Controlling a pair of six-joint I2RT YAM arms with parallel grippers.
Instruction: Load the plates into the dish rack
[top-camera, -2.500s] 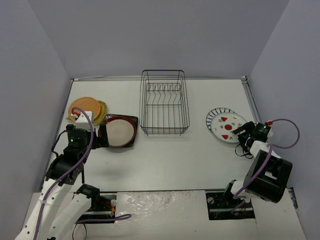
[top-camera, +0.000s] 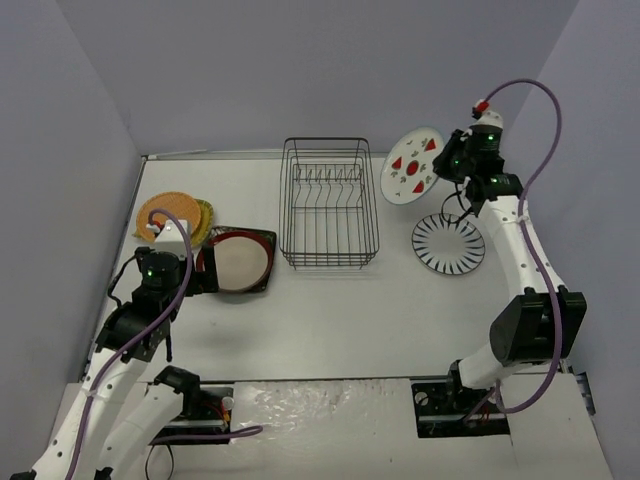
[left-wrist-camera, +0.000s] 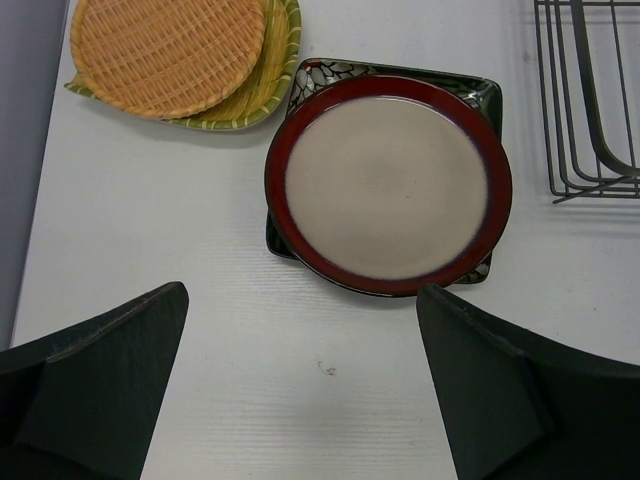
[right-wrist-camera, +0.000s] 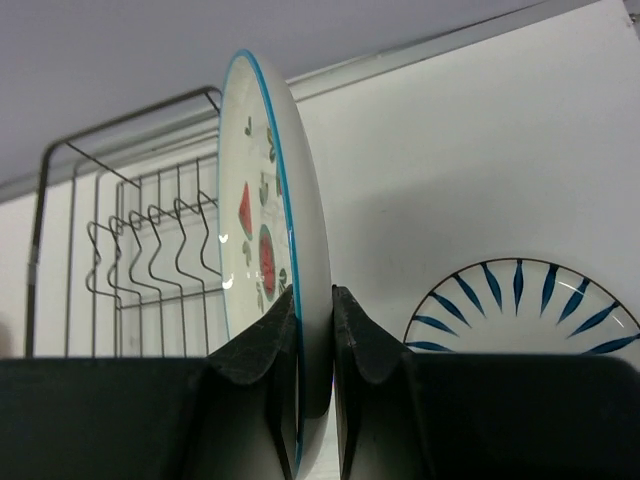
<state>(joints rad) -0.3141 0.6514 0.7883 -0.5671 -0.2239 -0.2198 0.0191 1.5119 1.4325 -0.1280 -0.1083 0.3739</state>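
Observation:
My right gripper is shut on the rim of the white plate with red fruit marks, held on edge in the air right of the black wire dish rack. The striped plate lies flat below it. My left gripper is open above bare table, just short of the red-rimmed cream plate, which rests on the dark square plate. The orange plate lies on the yellow-green plate.
Grey walls close in the table on the left, back and right. The rack stands at the table's middle back, with no plates in its divider prongs.

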